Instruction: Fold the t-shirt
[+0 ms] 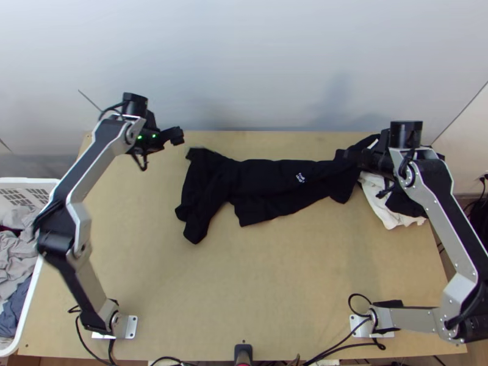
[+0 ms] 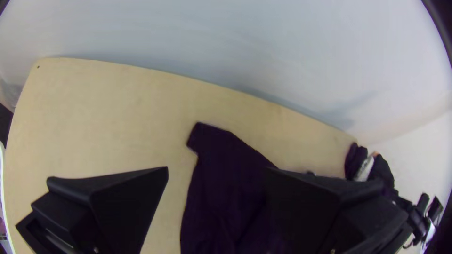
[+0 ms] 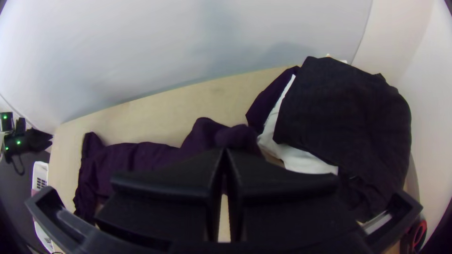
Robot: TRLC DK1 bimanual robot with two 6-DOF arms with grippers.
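Note:
The left gripper (image 1: 174, 135) is above the table's far left part, up and left of the black t-shirt (image 1: 262, 189). In the left wrist view that gripper (image 2: 216, 168) is open, with the t-shirt (image 2: 223, 197) lying beyond and below its fingers. Bunched lengthwise, the shirt stretches across the far half of the table, a small white print showing. At the shirt's right end is the right gripper (image 1: 354, 158). From its own wrist, the right gripper (image 3: 225, 151) is shut on the t-shirt (image 3: 127, 157), whose cloth bulges up just past the fingertips.
A pile of black and white cloth (image 1: 387, 210) lies at the table's far right, partly under the right arm; its black top piece (image 3: 348, 117) looks folded. A white basket (image 1: 27, 182) of clothes stands left of the table. A wall runs along the far edge. Bare wood (image 1: 256, 274) spans the near half.

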